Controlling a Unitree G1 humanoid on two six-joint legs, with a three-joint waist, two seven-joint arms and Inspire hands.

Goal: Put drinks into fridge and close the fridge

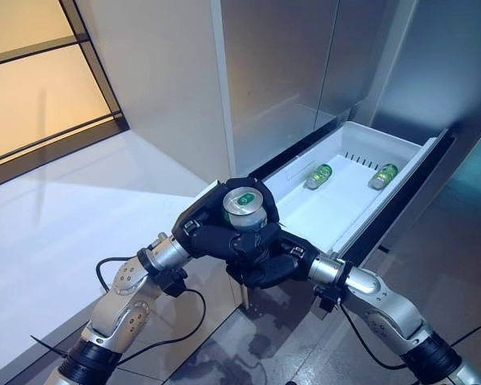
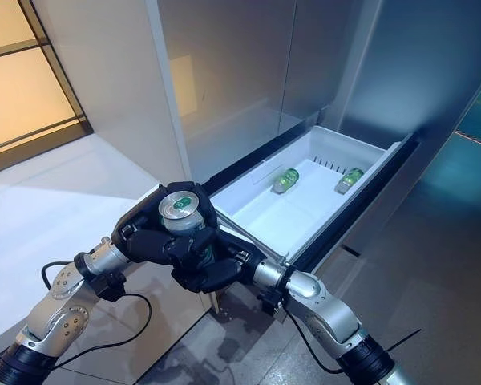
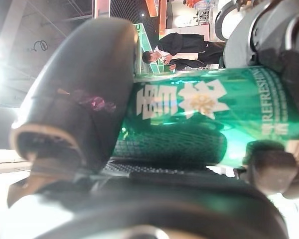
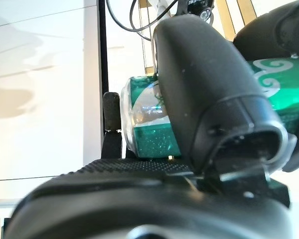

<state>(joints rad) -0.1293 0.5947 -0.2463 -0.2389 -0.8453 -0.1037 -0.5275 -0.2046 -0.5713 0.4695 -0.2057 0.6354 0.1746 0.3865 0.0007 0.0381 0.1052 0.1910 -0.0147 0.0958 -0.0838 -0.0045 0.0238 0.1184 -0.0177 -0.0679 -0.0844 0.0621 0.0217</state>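
Observation:
A green drink can (image 1: 244,206) with a silver top stands upright between both hands, held just in front of the near corner of the open fridge drawer (image 1: 334,227). My left hand (image 1: 207,238) wraps it from the left and my right hand (image 1: 279,266) from below and the right. In the left wrist view the can (image 3: 204,109) lies past the thumb (image 3: 74,99). In the right wrist view the can (image 4: 144,132) sits under the thumb (image 4: 204,84). Two more green cans (image 1: 319,176) (image 1: 383,176) lie on their sides at the drawer's far end.
The white drawer sticks out low from the steel fridge front (image 1: 280,72), its dark front panel (image 1: 401,200) on the right. A pale cabinet side (image 1: 160,80) stands on the left, with grey floor (image 1: 433,265) on the right.

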